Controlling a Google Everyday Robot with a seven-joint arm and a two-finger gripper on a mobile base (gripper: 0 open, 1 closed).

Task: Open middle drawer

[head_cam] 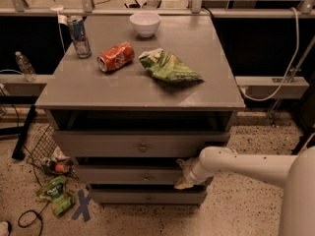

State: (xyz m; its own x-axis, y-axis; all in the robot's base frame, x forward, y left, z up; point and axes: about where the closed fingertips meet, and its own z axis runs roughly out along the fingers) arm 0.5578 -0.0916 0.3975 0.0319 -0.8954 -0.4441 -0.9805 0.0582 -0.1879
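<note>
The grey cabinet point(138, 90) has three flat drawer fronts, one under the other. The middle drawer point(123, 175) sits under the taller top drawer point(98, 144) and has a small round knob point(146, 178) at its centre. Its front stands close to the cabinet, with a dark gap above it. My gripper point(183, 177), on the white arm point(246, 163) reaching in from the right, is at the right end of the middle drawer's front, well to the right of the knob. The drawer's inside is hidden.
On the cabinet top are a white bowl point(145, 22), an upright can point(78, 36), a red can on its side point(115, 56) and a green chip bag point(167, 65). The bottom drawer point(147, 196) is below. A wire basket point(42, 146), litter and a cable lie on the floor at left.
</note>
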